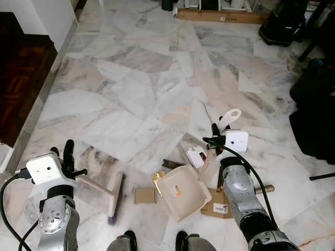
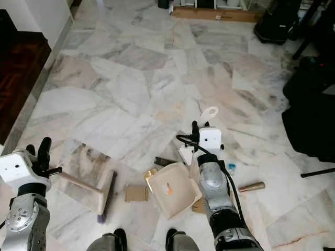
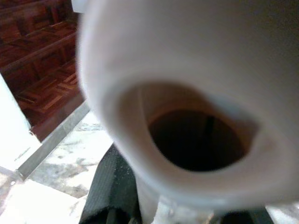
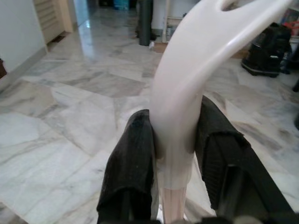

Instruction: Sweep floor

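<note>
With the right gripper [image 4: 175, 154] clamped on the dustpan [image 1: 182, 198] handle and the left gripper [image 1: 65, 157] closed around the brush [image 1: 116, 196] handle, the brush should push the cardboard scrap [image 1: 144, 195], lying between them on the marble floor [image 1: 131, 89], slowly toward the pan's lip.

Blurred cream plastic brush handle end [image 3: 187, 93] w/ dark hanging hole, v. close to lens. Black gripper finger [image 3: 110, 191] touching its side. Behind: white-grey marble floor [image 3: 60, 163], dark red-brown wooden parquet [image 3: 42, 79] (beyond grey threshold strip).
</note>
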